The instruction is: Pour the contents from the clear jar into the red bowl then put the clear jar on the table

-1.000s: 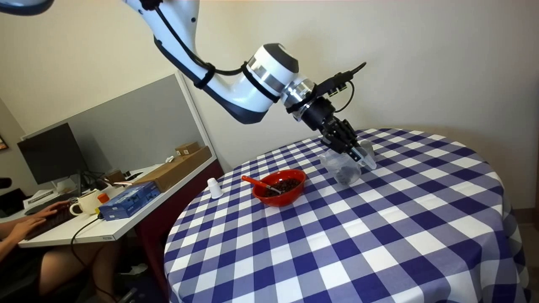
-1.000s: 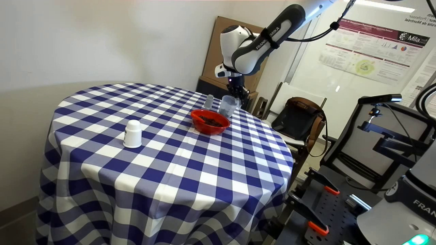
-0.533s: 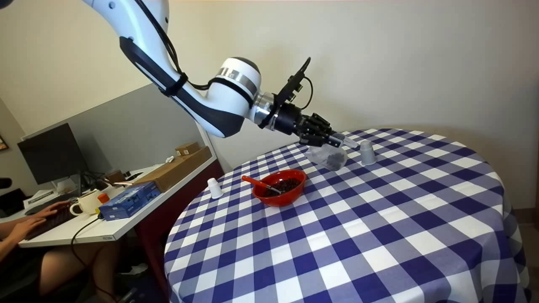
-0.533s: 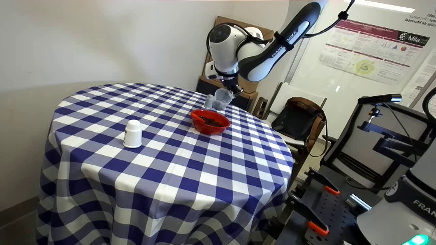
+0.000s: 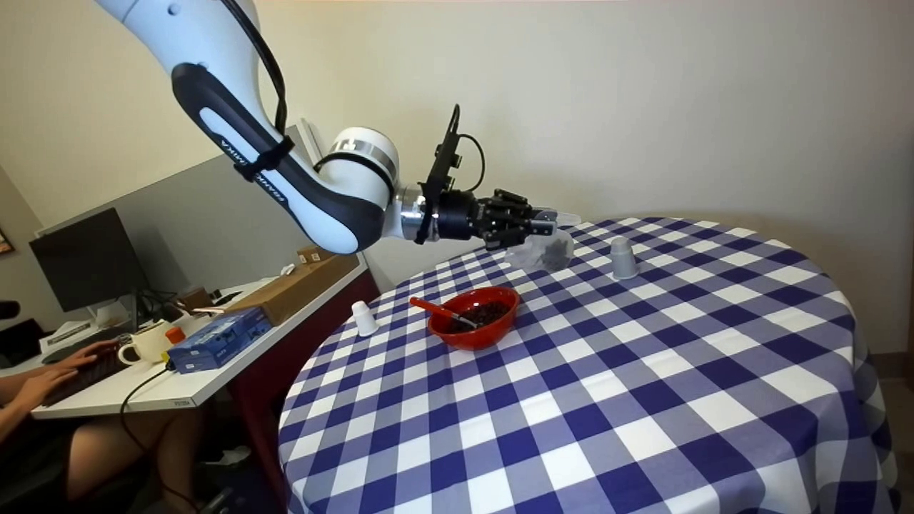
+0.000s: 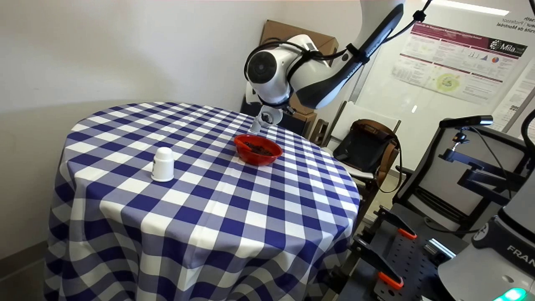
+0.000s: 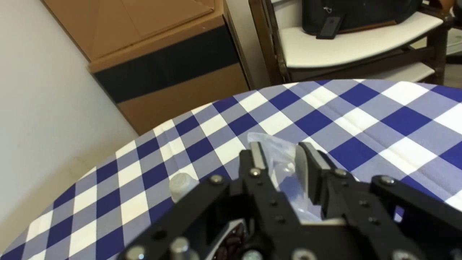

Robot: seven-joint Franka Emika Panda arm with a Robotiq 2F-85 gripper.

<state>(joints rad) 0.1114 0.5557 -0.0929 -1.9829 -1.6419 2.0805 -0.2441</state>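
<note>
My gripper (image 5: 544,223) is shut on the clear jar (image 5: 540,251) and holds it above the table (image 5: 571,400). In the wrist view, see-through jar material (image 7: 283,162) sits between the fingers (image 7: 279,153). The jar is tilted, and dark contents show inside it. It also shows in an exterior view (image 6: 272,113), partly hidden by the arm. Dark beans (image 7: 231,242) show at the lower edge of the wrist view. The red bowl (image 5: 468,341) stands on the table below and to the left of the jar, also seen in an exterior view (image 6: 253,159). It holds dark beans and a red-handled spoon (image 5: 432,308).
A pale slim object (image 5: 623,258) stands on the table right of the jar, also in the wrist view (image 7: 182,185). A white bottle-like object (image 6: 163,165) stands to the left of the bowl in the exterior views. A wall, cardboard boxes (image 7: 173,83) and a chair (image 7: 353,47) border the table.
The gripper has pulled back, risen and turned from pointing down to nearly level, carrying the jar with it. The jar has lifted, tilted further and moved clear of the pale slim object.
</note>
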